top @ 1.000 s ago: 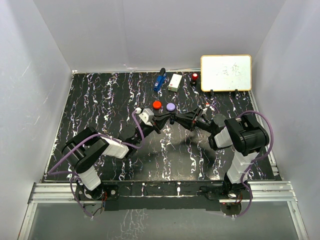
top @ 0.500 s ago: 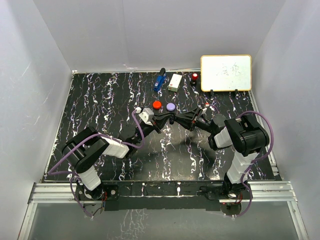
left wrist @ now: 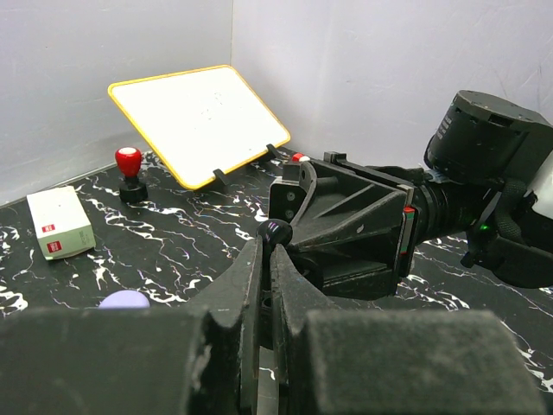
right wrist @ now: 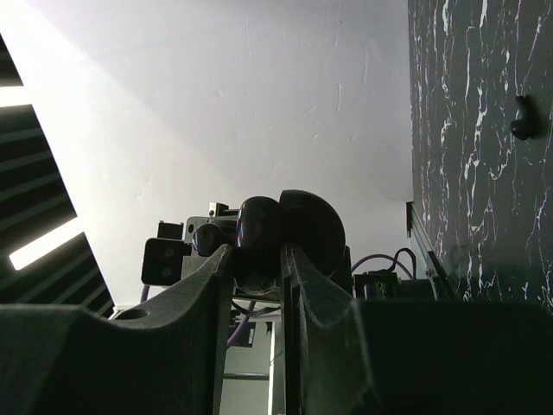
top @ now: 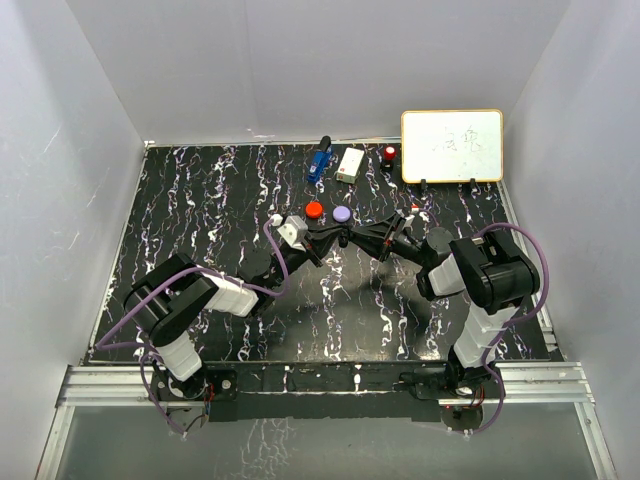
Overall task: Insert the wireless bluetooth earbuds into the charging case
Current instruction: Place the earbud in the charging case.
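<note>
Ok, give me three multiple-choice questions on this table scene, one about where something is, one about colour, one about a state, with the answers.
1. Where does the whiteboard stand?
A) near left B) far right C) centre
2. What colours are the two round cases lying near the middle?
A) both black B) green and blue C) one red case, one lavender case
3. How is the left gripper?
A) shut on a small dark earbud B) wide open C) out of view

Answers: B, it leans at the far right corner. C, the top view shows both colours. A, its fingers pinch the bud.
</note>
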